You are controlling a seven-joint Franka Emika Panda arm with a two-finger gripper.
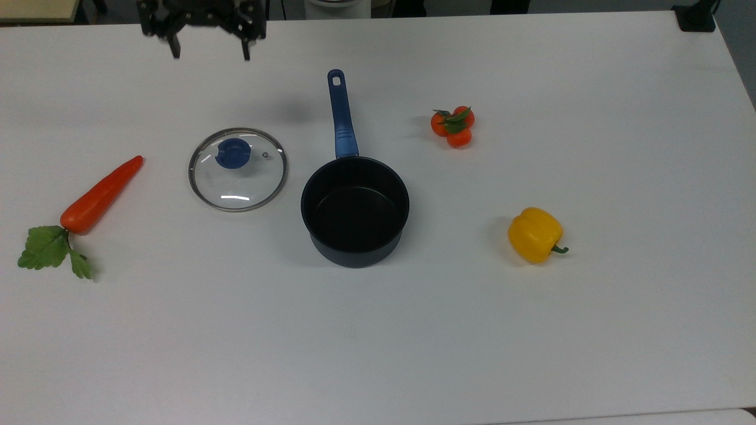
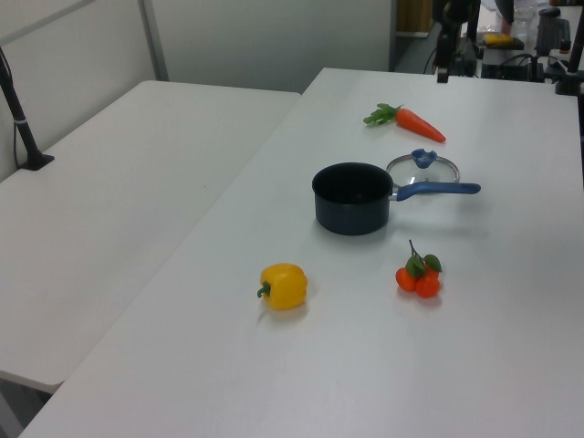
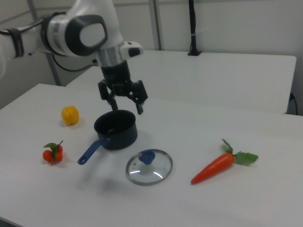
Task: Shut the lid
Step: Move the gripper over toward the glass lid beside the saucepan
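Lid (image 1: 238, 169) lies flat on the desk (image 1: 531, 330) beside the open saucepan (image 1: 355, 209) — gripper (image 1: 210, 54) hangs above, apart from it, jaws spread and empty.

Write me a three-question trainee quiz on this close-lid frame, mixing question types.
1. True or false: the lid already sits on the saucepan.
2. In the top view, what lies nearest the lid's left? A) yellow pepper B) carrot C) tomatoes
3. Fill in: the gripper is ____ and holds nothing.

Key: 1 false, the lid lies on the table beside the saucepan. 2 B. 3 open.
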